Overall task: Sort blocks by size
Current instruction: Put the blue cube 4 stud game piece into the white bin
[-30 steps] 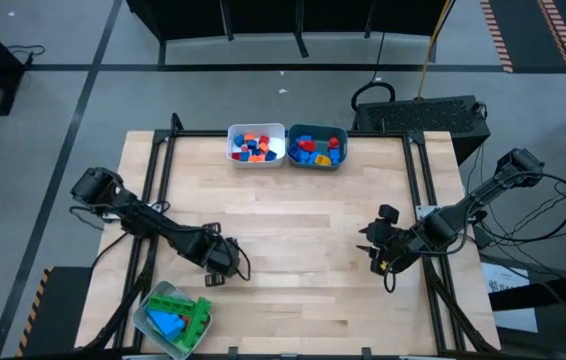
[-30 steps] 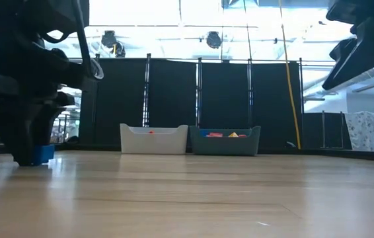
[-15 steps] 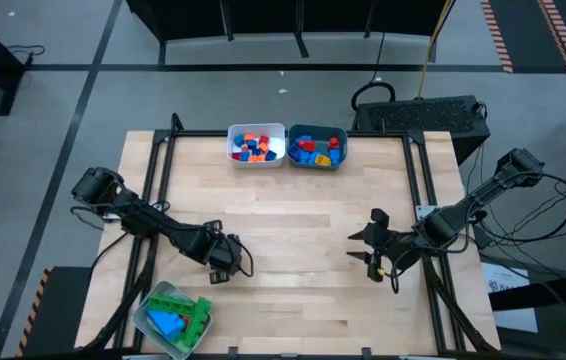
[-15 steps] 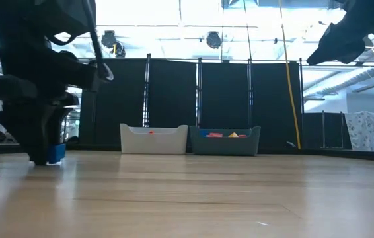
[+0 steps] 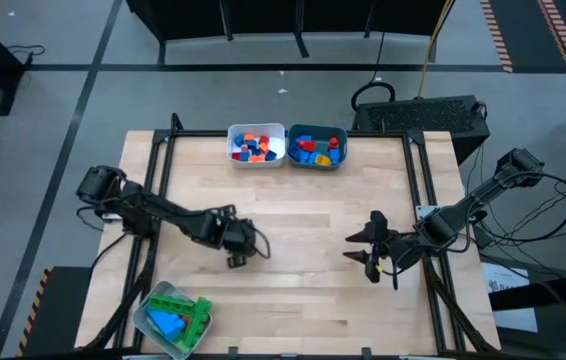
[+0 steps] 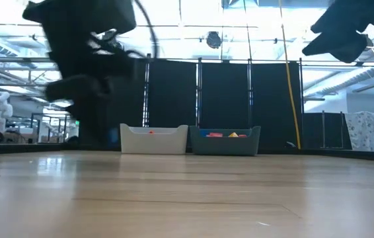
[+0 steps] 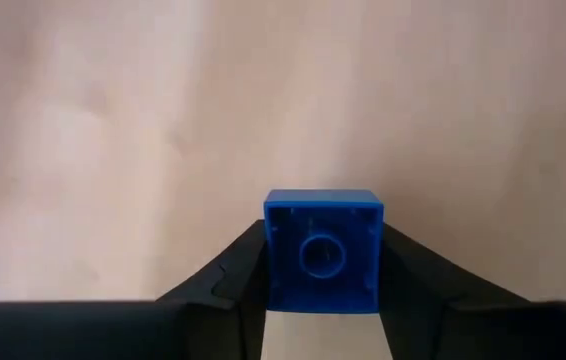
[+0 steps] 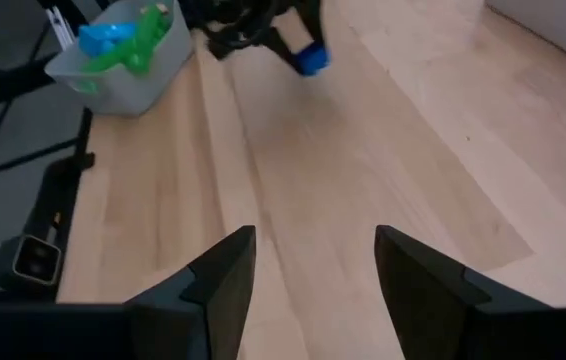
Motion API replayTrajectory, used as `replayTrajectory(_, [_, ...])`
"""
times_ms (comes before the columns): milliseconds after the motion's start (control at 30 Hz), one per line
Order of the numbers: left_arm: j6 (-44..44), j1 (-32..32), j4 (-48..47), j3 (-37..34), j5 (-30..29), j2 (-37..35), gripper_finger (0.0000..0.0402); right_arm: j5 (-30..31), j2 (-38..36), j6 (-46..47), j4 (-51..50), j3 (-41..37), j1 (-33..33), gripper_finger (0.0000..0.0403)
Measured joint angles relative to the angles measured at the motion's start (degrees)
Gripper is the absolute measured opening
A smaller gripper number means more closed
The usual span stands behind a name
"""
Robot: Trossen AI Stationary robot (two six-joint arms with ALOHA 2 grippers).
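Jaws of the left gripper point(image 7: 323, 300) are clamped on a small blue block point(image 7: 323, 250), as the left wrist view shows: the square brick is pinched on both sides with bare wood beyond it, clear of any bin.

From the high view, the left gripper point(image 5: 235, 240) is seen left of the bench's point(image 5: 303, 210) middle, and the right gripper point(image 5: 368, 255) is held over the right half with its jaws apart and nothing between them. No loose blocks are seen on the wood, so sorting is judged nearly finished, with the held brick the last to be binned. A white bin point(image 5: 256, 145) at the far edge is filled with small red, orange and blue pieces; the teal bin point(image 5: 317, 146) touching it on the right is filled with blue, red and yellow ones. A clear-grey bin point(image 5: 172, 318) at the near left corner is loaded with long green and blue bars.

At bench level, the white bin point(image 6: 154, 139) and teal bin point(image 6: 224, 141) are seen side by side at the far edge.

Through the right wrist view, the clear-grey bin point(image 8: 123, 60) and the block point(image 8: 310, 60) in the other arm's grip are seen far off.
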Motion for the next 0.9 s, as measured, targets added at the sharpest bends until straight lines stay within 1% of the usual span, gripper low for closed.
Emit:
replayTrajectory(100, [5.5,3.2,0.2,3.6,-4.8,0.0,0.0141,0.2,0.0,-0.1,1.5,0.0,0.0,0.0192])
replayTrajectory(167, [10.4,5.8,1.5,5.9,-8.7,-0.3,0.0141,0.1,0.0,0.0,2.2,0.0,0.0,0.0192])
replayTrajectory(233, [15.6,8.9,2.4,7.6,-11.4,-1.1,0.0141,0.1,0.0,1.1,2.1,0.0,0.0,0.0192])
replayTrajectory(333, [23.3,14.8,6.2,9.3,-11.7,-3.1,0.0141,0.1,0.0,2.8,2.4,0.0,0.0,0.0192])
replayTrajectory(400, [27.3,19.1,8.3,9.5,-11.5,-5.2,0.0141,0.0,0.0,1.9,2.4,0.0,0.0,0.0192])
replayTrajectory(467, [29.9,23.7,9.4,9.5,-10.6,-7.3,0.0141,-0.3,0.0,0.5,2.3,0.0,0.1,0.0192])
replayTrajectory(533, [30.7,28.4,9.6,9.5,-9.2,-9.1,0.0141,-0.3,0.0,-0.8,2.3,0.0,0.1,0.0192])
replayTrajectory(667, [29.5,37.6,10.4,9.5,1.8,-10.1,0.0141,-0.3,0.0,-2.9,2.0,0.0,0.1,0.0192])
replayTrajectory(733, [29.3,41.1,11.7,9.3,5.7,-8.9,0.0141,-0.2,0.0,-4.1,1.9,0.0,0.1,0.0192])
replayTrajectory(833, [29.4,44.7,13.7,9.2,6.2,-5.9,0.0141,0.0,0.0,-5.7,1.6,0.0,0.1,0.0192])
replayTrajectory(900, [29.4,46.2,15.2,9.2,6.2,-3.9,0.0147,0.0,0.0,-5.1,1.8,0.0,0.1,0.0192])
